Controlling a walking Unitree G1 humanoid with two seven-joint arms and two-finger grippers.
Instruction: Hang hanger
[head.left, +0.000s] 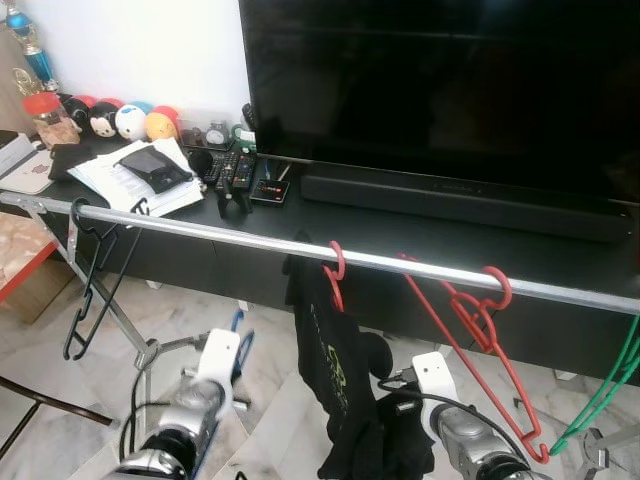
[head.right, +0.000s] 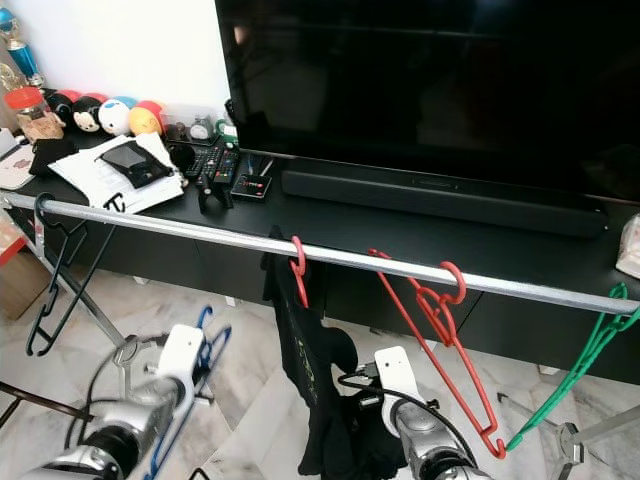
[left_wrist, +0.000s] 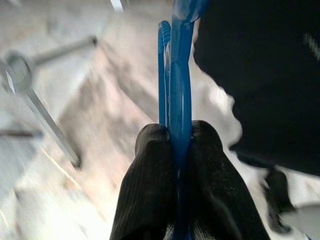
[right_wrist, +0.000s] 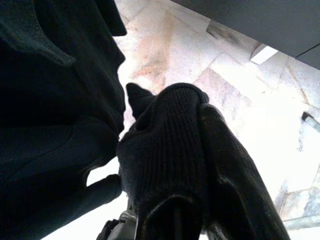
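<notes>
A blue hanger (left_wrist: 177, 100) is pinched in the left pincer (left_wrist: 175, 145), low beneath the silver rail (head.left: 250, 240), hook upward. The right pincer (right_wrist: 185, 150) holds a ribbed part of a hanging black shirt (head.left: 335, 380).

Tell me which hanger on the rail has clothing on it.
The red hanger nearest the middle of the rail, carrying the black shirt. The black hanger, the other red hanger and the green hanger hang bare.

1. We see a smooth, shiny metal rail (head.left: 250, 243).
2. The blue hanger (left_wrist: 179, 100) looks like glossy plastic.
3. The left gripper's fingers (left_wrist: 150, 195) look like black rubber.
4. The shirt (head.left: 335, 370) is matt black cloth.
5. The floor (head.left: 260, 330) is polished marble-like tile.
</notes>
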